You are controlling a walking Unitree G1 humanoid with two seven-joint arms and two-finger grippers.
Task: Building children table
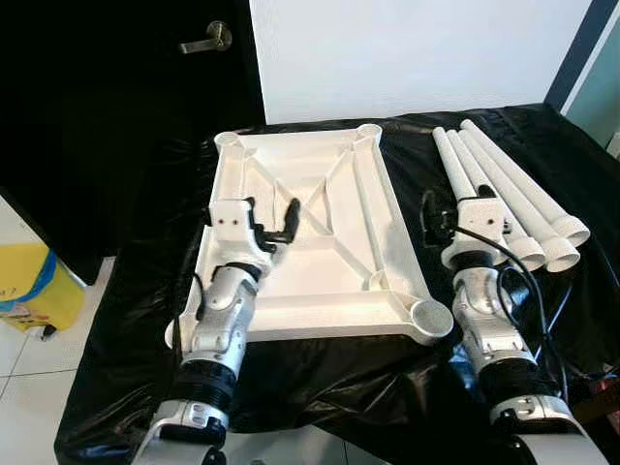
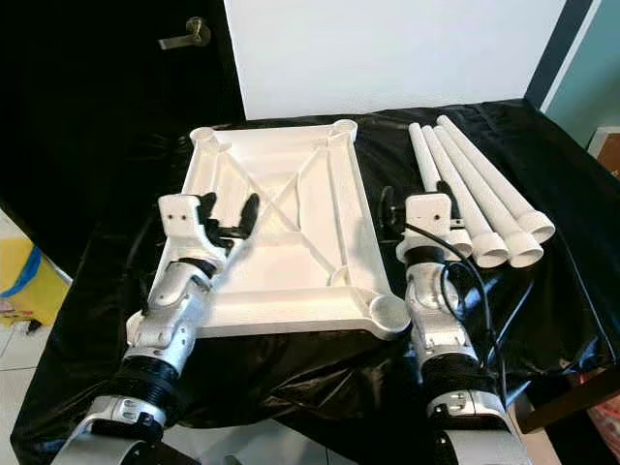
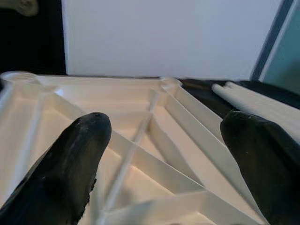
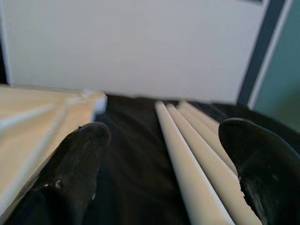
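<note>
- Upturned white ribbed plastic tabletop [image 1: 320, 232] lies at table centre; four white plastic tube legs [image 1: 513, 199] at 3 o'clock
- Left gripper [image 1: 274, 221] and right gripper [image 4: 164, 154]: jaws released, empty
- Risk: round legs roll off the slick black sheet [image 1: 387, 378] if nudged

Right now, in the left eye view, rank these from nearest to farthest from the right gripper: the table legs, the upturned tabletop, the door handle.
From the right gripper:
1. Table legs, right beside it, on its right.
2. Upturned tabletop, just to its left.
3. Door handle, far off at upper left on the dark door.
</note>
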